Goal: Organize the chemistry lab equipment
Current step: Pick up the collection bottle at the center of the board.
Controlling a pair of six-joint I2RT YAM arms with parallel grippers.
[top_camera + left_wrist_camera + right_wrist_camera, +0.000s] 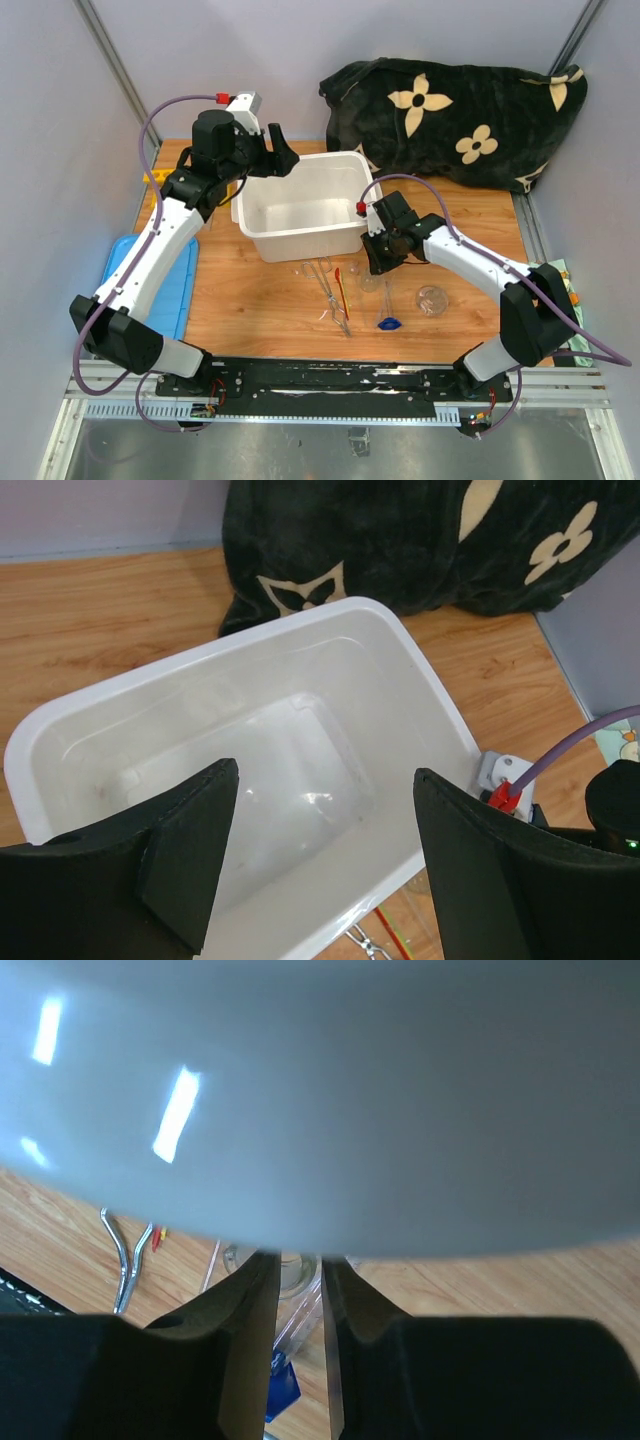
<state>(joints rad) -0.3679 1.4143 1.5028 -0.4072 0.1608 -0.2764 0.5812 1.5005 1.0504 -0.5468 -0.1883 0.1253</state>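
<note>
The loose glassware is spread on the wooden desk between the white plastic bin (300,240) and the near edge. Metal tweezers (332,295) are laid pointing towards the near edge, with a thin red-orange tool (342,290) just beside them on the right. A blue-based glass piece (388,322) is found further right, its clear stem leaning back towards the bin. A small clear beaker (432,299) is set towards the right edge, apart from the rest, and a second, faint piece of clear glass (310,268) is seen just in front of the bin. A yellow holed rack (152,180) is partly hidden by the left arm at the left edge.

The left arm is stretched up from the near left corner and bent over the bin's back left corner. The left gripper (325,780) is held above the bin with its fingers spread wide and nothing between them.

The right arm is folded in from the near right corner, and the right gripper (300,1260) is lowered against the bin's front right corner. Its fingers are drawn almost together, and clear glass is seen in the narrow gap; whether the glass is pinched cannot be told.

A black flower-patterned blanket (450,110) is heaped at the far right corner, and a blue lid (183,295) is laid along the left edge.
</note>
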